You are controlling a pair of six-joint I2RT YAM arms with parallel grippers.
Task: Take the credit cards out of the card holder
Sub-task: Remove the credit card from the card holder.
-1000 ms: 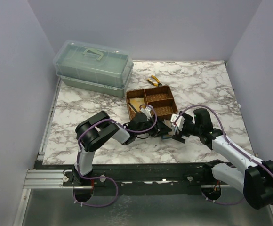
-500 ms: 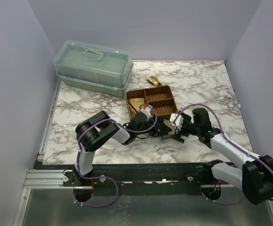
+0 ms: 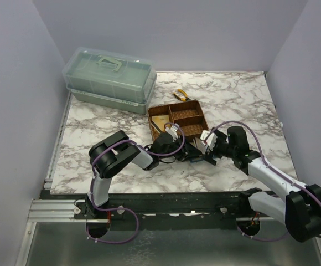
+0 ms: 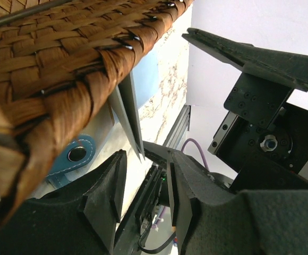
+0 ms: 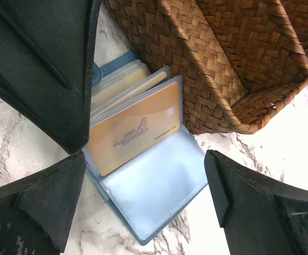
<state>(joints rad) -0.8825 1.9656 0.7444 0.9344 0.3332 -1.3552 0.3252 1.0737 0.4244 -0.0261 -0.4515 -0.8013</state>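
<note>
My right gripper (image 5: 145, 159) has jaws spread over the flat teal-blue card holder (image 5: 148, 196); my left gripper (image 4: 146, 164) covers one corner, and whether its jaws pinch I cannot tell.

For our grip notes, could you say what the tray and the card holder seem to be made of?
The tray: woven natural fibre, matte; plaited strands show. The card holder: blue leather or imitation, by its stitched edge; its sleeves look like clear glossy plastic, a gold card showing through.
</note>
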